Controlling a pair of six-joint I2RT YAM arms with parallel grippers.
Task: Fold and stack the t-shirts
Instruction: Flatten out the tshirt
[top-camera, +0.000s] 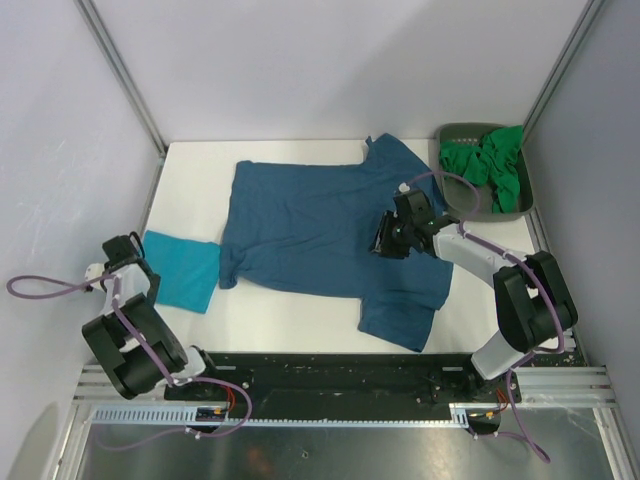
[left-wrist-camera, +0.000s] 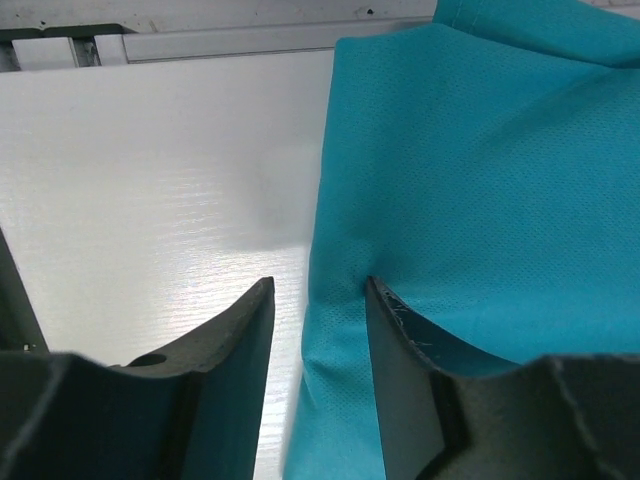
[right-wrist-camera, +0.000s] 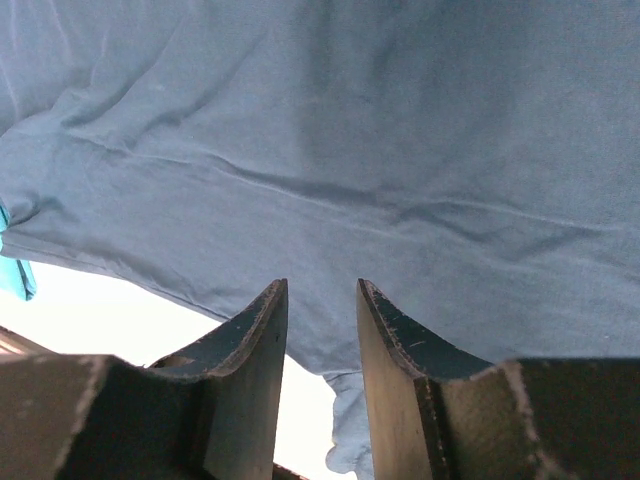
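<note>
The dark steel-blue t-shirt (top-camera: 310, 225) is laid flat across the middle of the white desk (top-camera: 200, 170) in the top view, collar towards the upper right and hem towards the left. The right hand (top-camera: 390, 238) is positioned over the right half of this shirt, right of frame centre. In the right wrist view the two fingers (right-wrist-camera: 255, 340) are seen partly apart, with a clear gap between them. Blue cloth and a strip of bare desk are visible through the gap, and nothing is clamped.

The turquoise t-shirt (top-camera: 183, 268) is folded into a small rectangle at the lower left of the desk, its right edge touching or just overlapping the blue shirt's hem. The left hand (left-wrist-camera: 318, 285) is placed at the edge of this shirt. Its jaws are about half open. One finger is set over bare desk, the other is set on the turquoise cloth, and the cloth edge runs through the gap between them without being pinched.

The bright green t-shirts (top-camera: 490, 170) are heaped in the dark grey tray (top-camera: 462, 130) at the upper right, clear of both hands.
</note>
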